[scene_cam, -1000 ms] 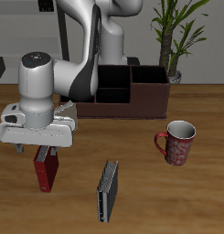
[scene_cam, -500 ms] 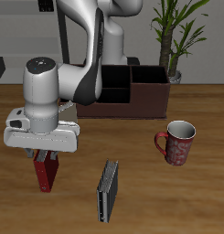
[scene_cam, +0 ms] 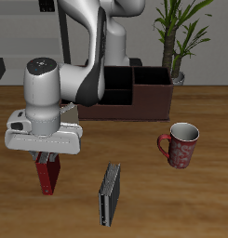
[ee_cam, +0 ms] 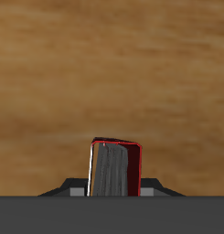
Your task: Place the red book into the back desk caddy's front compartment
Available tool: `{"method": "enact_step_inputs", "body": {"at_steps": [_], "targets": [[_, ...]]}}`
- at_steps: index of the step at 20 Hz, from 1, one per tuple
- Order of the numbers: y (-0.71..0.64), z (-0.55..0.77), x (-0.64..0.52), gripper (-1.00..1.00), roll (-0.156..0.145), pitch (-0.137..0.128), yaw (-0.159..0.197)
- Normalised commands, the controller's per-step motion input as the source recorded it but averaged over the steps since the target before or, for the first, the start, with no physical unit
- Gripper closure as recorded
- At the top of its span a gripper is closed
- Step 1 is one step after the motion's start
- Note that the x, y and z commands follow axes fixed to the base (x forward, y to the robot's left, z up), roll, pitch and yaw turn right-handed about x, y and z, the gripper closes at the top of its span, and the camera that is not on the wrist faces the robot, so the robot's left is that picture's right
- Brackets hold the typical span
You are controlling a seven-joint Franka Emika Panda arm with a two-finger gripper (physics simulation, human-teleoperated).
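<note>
Near the table's front edge in the exterior view, the red book (scene_cam: 49,174) stands upright on the table (scene_cam: 181,204), well in front of the back desk caddy (scene_cam: 120,96). The gripper (scene_cam: 45,158) sits right over the book's top, its jaws narrowed around it. Beside the book stands a black book (scene_cam: 109,194), and a red mug (scene_cam: 181,145) sits farther off.

From the wrist view, the red book (ee_cam: 115,168) shows end-on between the fingers (ee_cam: 79,189), pale pages visible, with wood beyond.

Red book (scene_cam: 49,174) top hidden behind my gripper (scene_cam: 47,158); can't tell if jaws grip it.
</note>
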Motion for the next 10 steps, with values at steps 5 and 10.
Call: {"method": "enact_step_inputs", "body": {"at_steps": [5, 10], "targets": [[0.20, 0.48, -0.20, 1.00, 0.036, -0.033, 0.055], [0.20, 0.68, -0.31, 1.00, 0.031, -0.045, 0.070]]}}
